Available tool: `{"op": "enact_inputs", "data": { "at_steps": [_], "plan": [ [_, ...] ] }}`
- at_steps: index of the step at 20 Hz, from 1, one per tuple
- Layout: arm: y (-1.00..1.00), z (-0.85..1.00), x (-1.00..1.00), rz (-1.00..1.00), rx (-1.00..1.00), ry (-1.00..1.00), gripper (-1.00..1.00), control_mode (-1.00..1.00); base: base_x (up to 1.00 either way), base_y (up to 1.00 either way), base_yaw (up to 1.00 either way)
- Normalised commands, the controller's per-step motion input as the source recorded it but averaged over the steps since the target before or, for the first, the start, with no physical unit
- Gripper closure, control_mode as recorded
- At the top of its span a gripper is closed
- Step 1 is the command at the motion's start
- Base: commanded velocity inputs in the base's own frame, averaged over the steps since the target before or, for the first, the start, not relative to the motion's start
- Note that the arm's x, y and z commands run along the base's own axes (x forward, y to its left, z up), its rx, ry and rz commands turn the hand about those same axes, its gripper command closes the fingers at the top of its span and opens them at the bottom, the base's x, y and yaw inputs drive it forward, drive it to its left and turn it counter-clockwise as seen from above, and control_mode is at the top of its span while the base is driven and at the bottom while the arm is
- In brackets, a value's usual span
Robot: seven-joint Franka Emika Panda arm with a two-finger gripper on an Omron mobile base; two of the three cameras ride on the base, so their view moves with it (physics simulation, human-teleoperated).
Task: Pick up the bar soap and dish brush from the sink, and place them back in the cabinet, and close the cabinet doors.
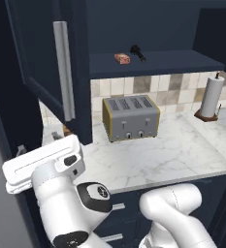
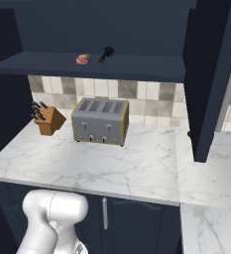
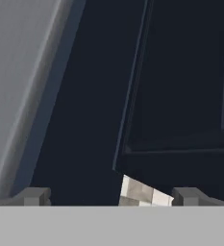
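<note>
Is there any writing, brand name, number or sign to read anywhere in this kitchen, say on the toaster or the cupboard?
None: no readable text in any view.
Toaster: plain grey front with two small knobs, no brand or numbers visible.
Cabinet doors: plain navy, no label.
Bar soap and dish brush on the shelf: too small to show any marking.
Paper towel roll and knife block: unmarked.

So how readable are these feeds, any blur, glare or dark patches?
Left base view: sharp, evenly lit; bar soap and dish brush stand out on the cabinet shelf. Right base view: equally crisp, no glare on the marble counter. Hand view: very dark, low contrast, navy panels hard to separate.
</note>
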Motion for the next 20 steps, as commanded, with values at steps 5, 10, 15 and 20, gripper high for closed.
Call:
{"op": "enact_inputs", "data": {
  "at_steps": [5,10,15,20],
  "plan": [
    [-0.5,0.01,0.29,-0.04,0.01,0.0,-1.0,-1.0,0.0,0.0,0.0],
    [-0.5,0.04,0.34,-0.04,0.02,0.0,-1.0,-1.0,0.0,0.0,0.0],
    [-0.5,0.06,0.37,-0.03,0.03,0.0,-1.0,-1.0,0.0,0.0,0.0],
    [-0.5,0.06,0.39,-0.04,0.04,0.0,-1.0,-1.0,0.0,0.0,0.0]
  ]
}}
